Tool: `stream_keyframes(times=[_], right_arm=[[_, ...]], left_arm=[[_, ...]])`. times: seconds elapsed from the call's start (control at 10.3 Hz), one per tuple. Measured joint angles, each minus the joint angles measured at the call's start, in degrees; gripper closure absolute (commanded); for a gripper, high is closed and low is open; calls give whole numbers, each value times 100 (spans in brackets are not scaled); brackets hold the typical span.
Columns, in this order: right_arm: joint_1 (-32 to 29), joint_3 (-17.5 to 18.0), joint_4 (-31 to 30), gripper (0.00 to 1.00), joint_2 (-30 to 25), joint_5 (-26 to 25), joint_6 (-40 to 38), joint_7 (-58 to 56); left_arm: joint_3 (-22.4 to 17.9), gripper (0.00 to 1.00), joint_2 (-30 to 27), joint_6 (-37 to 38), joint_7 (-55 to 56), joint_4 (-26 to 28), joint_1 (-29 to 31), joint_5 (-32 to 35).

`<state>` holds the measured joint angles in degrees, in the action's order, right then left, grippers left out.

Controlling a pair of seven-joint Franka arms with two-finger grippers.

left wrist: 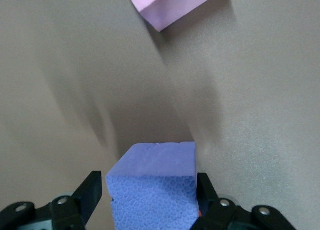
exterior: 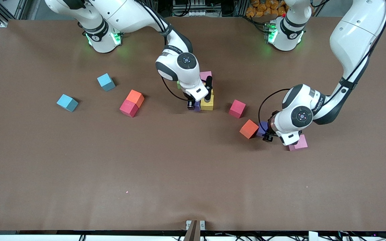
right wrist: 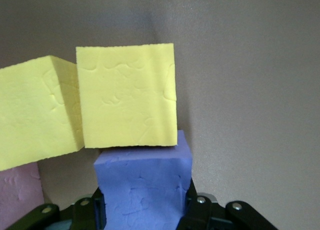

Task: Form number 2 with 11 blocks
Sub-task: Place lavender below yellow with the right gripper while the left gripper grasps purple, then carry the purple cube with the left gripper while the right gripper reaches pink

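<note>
Of the number 2, a small cluster of blocks stands at mid-table: a pink cube (exterior: 206, 75), a green one (exterior: 178, 85) mostly hidden by the arm, and yellow cubes (exterior: 207, 103) (right wrist: 127, 97). My right gripper (exterior: 195, 106) (right wrist: 145, 202) is shut on a purple cube (right wrist: 142, 185) that touches a yellow cube. My left gripper (exterior: 267, 135) (left wrist: 150, 192) is low at the table, astride another purple cube (left wrist: 155, 187). One finger (left wrist: 206, 187) touches it, while the other finger (left wrist: 92, 187) stands a little apart.
An orange cube (exterior: 249, 129) touches the left gripper's purple cube. A pink cube (exterior: 299, 144) (left wrist: 170, 5) and a red one (exterior: 237, 108) lie close by. Toward the right arm's end lie an orange cube (exterior: 135, 97), a red cube (exterior: 128, 108) and two light-blue cubes (exterior: 106, 82) (exterior: 67, 102).
</note>
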<state>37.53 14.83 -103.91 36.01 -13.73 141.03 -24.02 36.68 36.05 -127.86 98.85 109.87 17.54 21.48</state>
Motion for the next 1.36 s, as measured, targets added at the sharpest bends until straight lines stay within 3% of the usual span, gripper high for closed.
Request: stream_keyframes(times=[0.1, 0.19, 0.58, 0.97, 1.36], right_arm=[[3, -3, 1, 21, 0, 0, 0, 6], [6, -7, 1, 0, 0, 0, 0, 13], [18, -68, 8, 0, 155, 0, 381, 38], [25, -75, 74, 0, 125, 0, 373, 55], [57, -133, 54, 0, -403, 53, -199, 59]], left_arm=[[0, 31, 12, -13, 0, -10, -2, 0], [0, 34, 19, -14, 0, -22, -4, 0], [-5, 46, 24, -40, 0, -135, 4, 0], [3, 55, 1, 206, -11, -648, 49, 0], [264, 55, -10, 733, -13, -1242, 7, 0]])
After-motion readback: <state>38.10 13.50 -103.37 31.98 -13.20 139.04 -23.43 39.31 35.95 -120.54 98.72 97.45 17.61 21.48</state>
